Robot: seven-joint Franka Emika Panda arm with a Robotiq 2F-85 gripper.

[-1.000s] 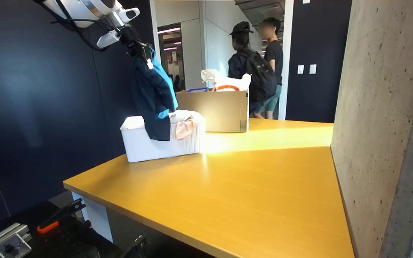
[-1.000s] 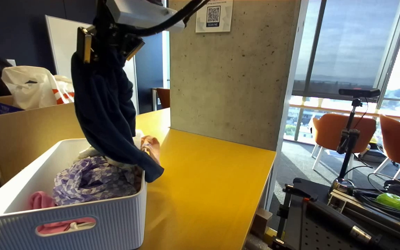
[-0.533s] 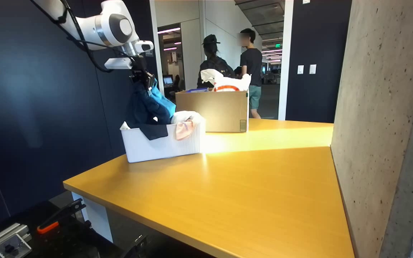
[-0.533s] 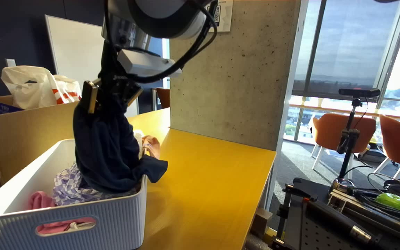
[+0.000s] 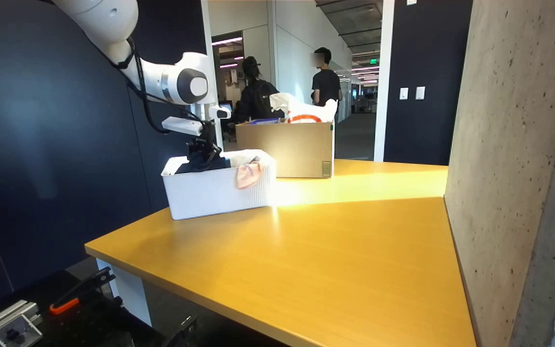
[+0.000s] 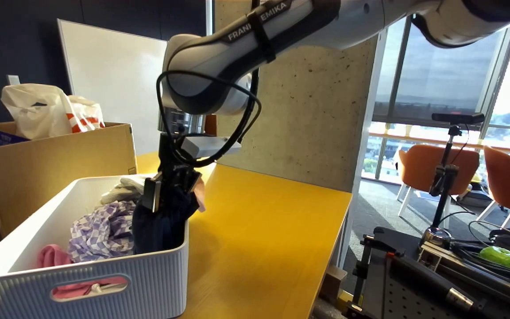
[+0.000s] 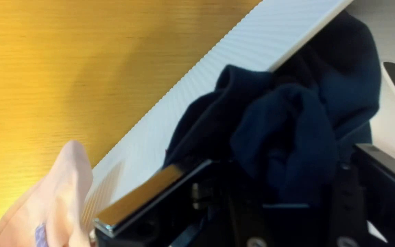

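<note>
Navy cloth (image 6: 160, 230) is what I watch, with a yellow table (image 5: 306, 241) the broadest thing beneath it. On that stands a white bin (image 6: 153, 283); in an exterior view the cloth sits inside at three o'clock, close against the wall. I judge it soft, limp and fairly light (a sweatshirt, perhaps, though the folds hide its shape): nothing to break, not slick, but apt to sag and trail wherever it is unsupported. The gripper (image 6: 174, 189) is clamped on it, cloth bunched between its fingers (image 7: 139, 195). Purple checked cloth (image 6: 102, 230) lies just beside the navy, at nine o'clock in an exterior view, and could snag along. In the wrist view, peach cloth (image 7: 63, 195) hangs over the bin's edge at eight o'clock. Best purchase, to my eye, is deep in a thick gathered fold, since a single thin layer could slide free.
</note>
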